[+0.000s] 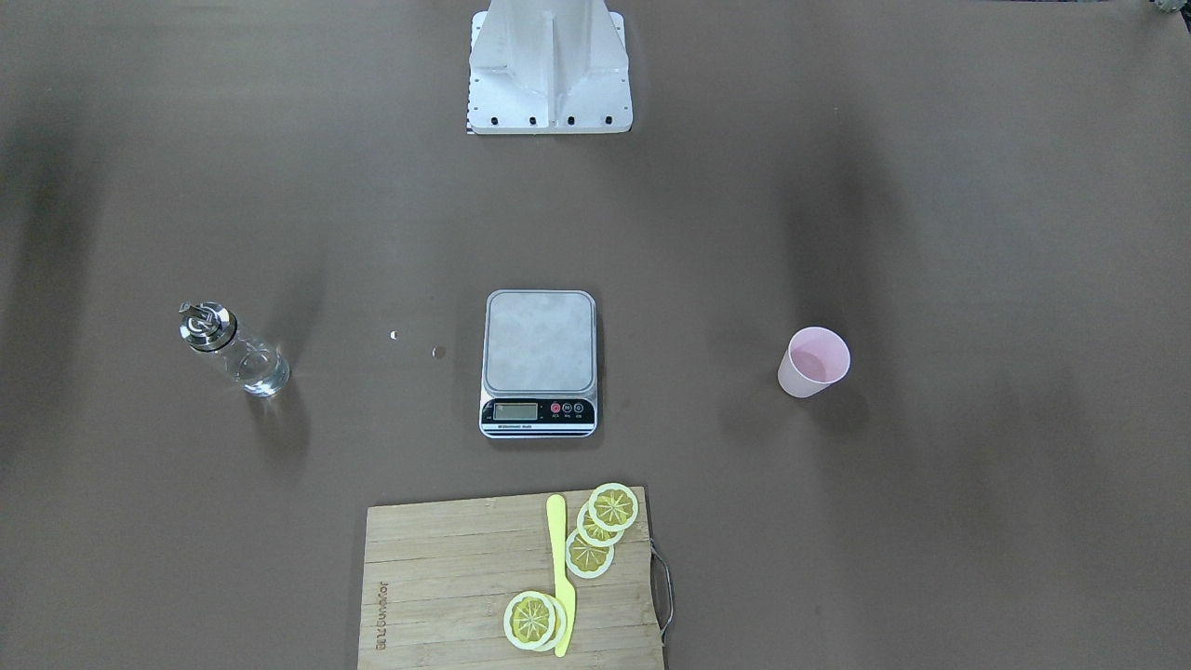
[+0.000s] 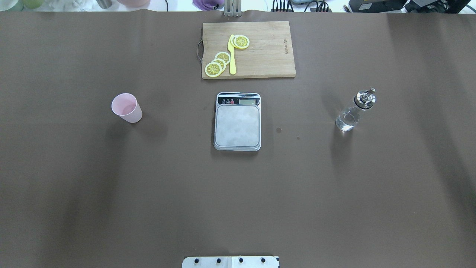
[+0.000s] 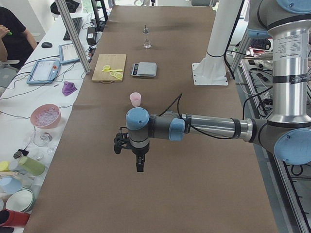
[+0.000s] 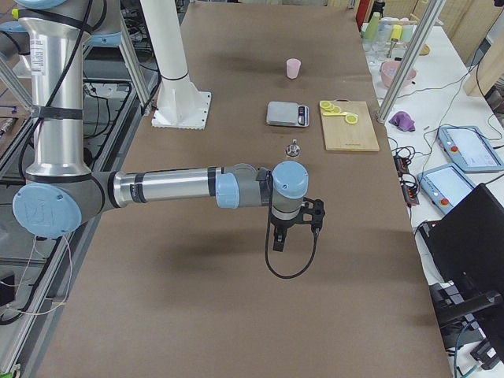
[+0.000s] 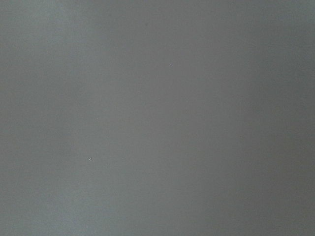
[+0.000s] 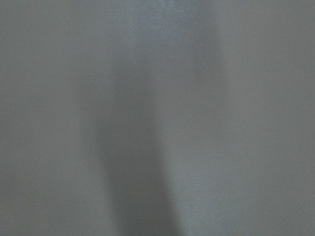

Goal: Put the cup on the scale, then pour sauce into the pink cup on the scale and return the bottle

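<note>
Now the scale (image 2: pixel 237 124) lies flat in the middle of the overhead view, with its display strip at the upper edge. The cup (image 2: pixel 126 108) stands upright on the table (image 2: pixel 74 193), well apart to the left of the scale, and only brown surface shows between them. The bottle (image 2: pixel 353 111) stands upright well apart to the right, with clear sauce (image 2: pixel 346 122) low in the glass; two small spots lie on the table between it and the scale. The board (image 2: pixel 267 56) is at the upper centre, near the table's far edge, with a narrow gap to the scale below it. Lemon slices (image 2: pixel 217 64) and a yellow knife (image 2: pixel 232 56) lie on its left half. In the left side view the left gripper (image 3: pixel 139 165) hangs over the table at frame centre, below the cup in the frame; in the right side view the right gripper (image 4: pixel 279 240) hangs likewise. For both I cannot tell if the jaws are spread or pressed together. Wide brown surface fills the lower half of the overhead view.
</note>
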Available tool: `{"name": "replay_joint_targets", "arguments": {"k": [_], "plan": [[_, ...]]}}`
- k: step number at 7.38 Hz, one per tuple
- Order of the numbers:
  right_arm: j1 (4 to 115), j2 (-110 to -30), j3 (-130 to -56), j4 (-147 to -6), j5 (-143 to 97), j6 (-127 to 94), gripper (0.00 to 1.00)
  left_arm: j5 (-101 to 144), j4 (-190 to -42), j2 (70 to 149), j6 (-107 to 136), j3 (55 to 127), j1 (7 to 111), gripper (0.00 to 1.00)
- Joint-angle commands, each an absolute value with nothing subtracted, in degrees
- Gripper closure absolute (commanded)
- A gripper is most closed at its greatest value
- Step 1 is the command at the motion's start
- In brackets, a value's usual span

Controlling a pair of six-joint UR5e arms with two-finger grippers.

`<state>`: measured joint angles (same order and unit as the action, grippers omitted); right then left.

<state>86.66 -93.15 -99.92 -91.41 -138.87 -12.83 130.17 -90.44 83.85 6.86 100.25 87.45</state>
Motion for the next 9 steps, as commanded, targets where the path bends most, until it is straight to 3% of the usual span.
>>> {"name": "replay_joint_targets", "arguments": {"k": [1,5,9], "plan": [[86.7,-93.1,-99.9,-91.4,-138.9,-12.8,0.00,130.2,-90.4,83.9,6.9,100.2,87.5,0.02],[86.7,-93.1,-100.2,-91.3,-139.7,-12.8,0.00,130.2,-90.3,84.1,6.9,99.8,87.5,0.02],[86.7,-92.9,-100.1,-91.4,-139.7,-13.1,0.00,132.7,-90.4,85.9,7.5,105.6,87.3,0.02]]}}
